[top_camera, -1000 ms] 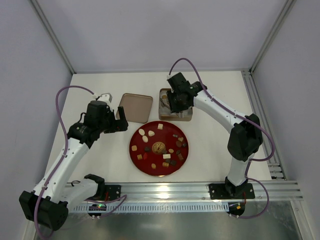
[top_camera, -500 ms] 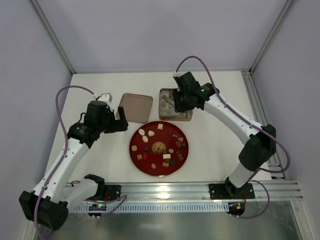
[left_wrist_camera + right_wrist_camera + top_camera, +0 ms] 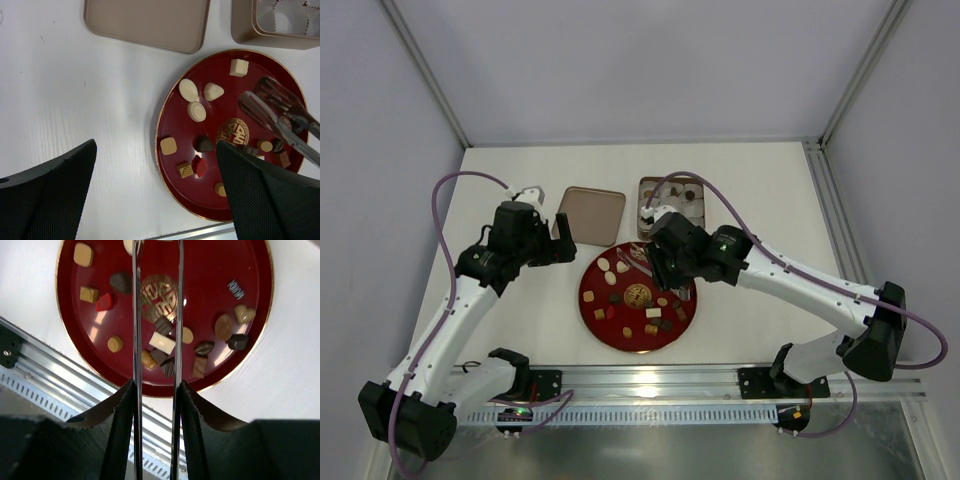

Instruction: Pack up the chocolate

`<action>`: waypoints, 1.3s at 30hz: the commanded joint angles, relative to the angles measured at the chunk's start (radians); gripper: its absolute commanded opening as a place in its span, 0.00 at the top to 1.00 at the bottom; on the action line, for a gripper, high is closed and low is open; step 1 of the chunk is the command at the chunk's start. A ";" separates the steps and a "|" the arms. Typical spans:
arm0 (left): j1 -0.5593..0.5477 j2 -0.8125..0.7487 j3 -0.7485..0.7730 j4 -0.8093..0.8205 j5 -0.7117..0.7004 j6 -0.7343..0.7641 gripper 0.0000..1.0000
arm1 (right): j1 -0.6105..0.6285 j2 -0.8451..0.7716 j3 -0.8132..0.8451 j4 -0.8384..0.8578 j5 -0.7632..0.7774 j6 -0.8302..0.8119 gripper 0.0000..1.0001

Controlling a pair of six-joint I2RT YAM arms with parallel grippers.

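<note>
Assorted chocolates point(image 3: 604, 265) lie scattered on a round red plate point(image 3: 586, 300); a few more sit in the gold-brown tin point(image 3: 672, 232) behind it. My right gripper point(image 3: 658, 258) is shut on metal tongs point(image 3: 136, 315). Their two blades stand apart over the plate with nothing between them. In the right wrist view the blades straddle a cream bar point(image 3: 162, 342) and dark pieces on the plate point(image 3: 210, 290). My left gripper point(image 3: 563, 238) hangs open and empty left of the plate. In its wrist view, the left gripper point(image 3: 155, 150) looks down on the plate edge and the tongs point(image 3: 272, 107).
The tin's flat lid point(image 3: 591, 215) lies upside down left of the tin point(image 3: 240, 30), which holds white paper cups point(image 3: 285, 15). An aluminium rail point(image 3: 650, 378) runs along the near table edge. White walls close in the back and sides.
My right arm has swung from over the tin back toward me, bringing the tongs over the red plate. The left arm has stayed still.
</note>
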 commanded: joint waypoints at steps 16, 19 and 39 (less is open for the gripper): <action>-0.002 -0.006 0.009 0.008 0.000 -0.003 0.00 | 0.191 0.077 -0.026 0.040 -0.012 0.112 0.59; -0.002 -0.006 0.009 0.008 0.001 -0.003 0.00 | 0.204 0.102 -0.023 0.027 -0.003 0.114 0.59; -0.002 -0.010 0.007 0.007 0.007 -0.001 0.00 | 0.230 0.146 -0.009 0.007 0.007 0.121 0.59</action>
